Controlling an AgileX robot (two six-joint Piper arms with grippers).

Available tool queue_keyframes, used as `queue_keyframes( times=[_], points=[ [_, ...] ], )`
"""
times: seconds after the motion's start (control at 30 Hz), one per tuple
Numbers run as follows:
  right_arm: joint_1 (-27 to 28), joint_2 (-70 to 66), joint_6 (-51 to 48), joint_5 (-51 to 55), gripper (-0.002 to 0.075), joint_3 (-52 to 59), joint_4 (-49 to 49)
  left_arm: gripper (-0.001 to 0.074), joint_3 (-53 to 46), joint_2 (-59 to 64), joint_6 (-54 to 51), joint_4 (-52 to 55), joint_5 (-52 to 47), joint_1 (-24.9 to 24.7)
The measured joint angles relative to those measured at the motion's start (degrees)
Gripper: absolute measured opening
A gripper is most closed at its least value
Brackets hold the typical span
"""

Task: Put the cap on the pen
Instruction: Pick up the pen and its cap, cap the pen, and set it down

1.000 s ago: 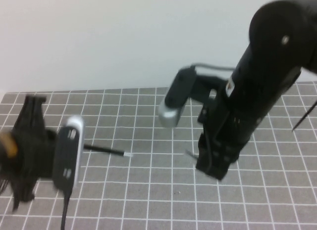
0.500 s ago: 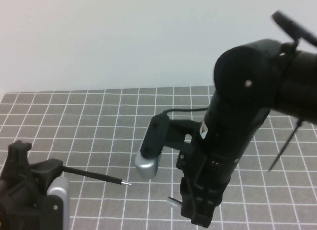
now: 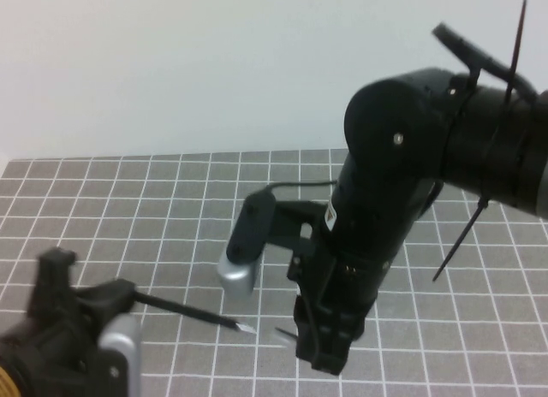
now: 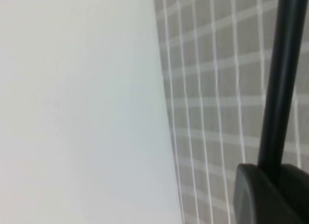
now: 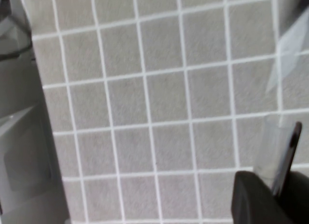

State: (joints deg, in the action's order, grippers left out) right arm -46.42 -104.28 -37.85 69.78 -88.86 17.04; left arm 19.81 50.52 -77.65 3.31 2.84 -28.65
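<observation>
My left gripper (image 3: 120,295) sits at the near left, shut on a thin black pen (image 3: 184,311) that points right, with its pale tip bare. In the left wrist view the pen's shaft (image 4: 281,79) rises from between the dark fingers (image 4: 256,197). My right gripper (image 3: 310,344) hangs near the middle, shut on a clear pen cap (image 3: 285,335) that sticks out toward the pen. The right wrist view shows the cap (image 5: 280,147) clamped by that gripper (image 5: 277,190). Tip and cap are a short gap apart, roughly in line.
A grey mat with a white grid (image 3: 171,209) covers the table in front of a plain white wall. Silver wrist cameras (image 3: 244,251) ride on both arms. Black cable ties (image 3: 462,234) stick out from the right arm.
The right arm swung left and down, bringing the cap nearer. The left gripper dropped toward the near edge and the pen tip moved right, narrowing the gap to the cap.
</observation>
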Motion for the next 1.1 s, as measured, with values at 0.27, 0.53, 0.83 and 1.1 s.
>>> queue_keyframes(
  times=[0.27,0.53,0.83,1.1],
  points=[
    [0.0,0.0,1.7,0.0,0.0092,-1.3,-0.9,0.0001,0.0,1.1,1.8,-0.3,-0.7,-1.4],
    [0.0,0.0,2.3,0.0,0.0092,-1.2,-0.4,0.0001,0.0,2.8,1.8,-0.3,-0.7,-1.4],
    [0.0,0.0,3.7,0.1,0.0092,2.5,-1.0,0.0001,0.0,2.8,1.9,0.0,0.0,-1.4],
    [0.0,0.0,1.5,0.0,0.0092,2.5,3.0,0.0001,0.0,2.8,2.0,3.3,0.0,-1.4]
  ],
)
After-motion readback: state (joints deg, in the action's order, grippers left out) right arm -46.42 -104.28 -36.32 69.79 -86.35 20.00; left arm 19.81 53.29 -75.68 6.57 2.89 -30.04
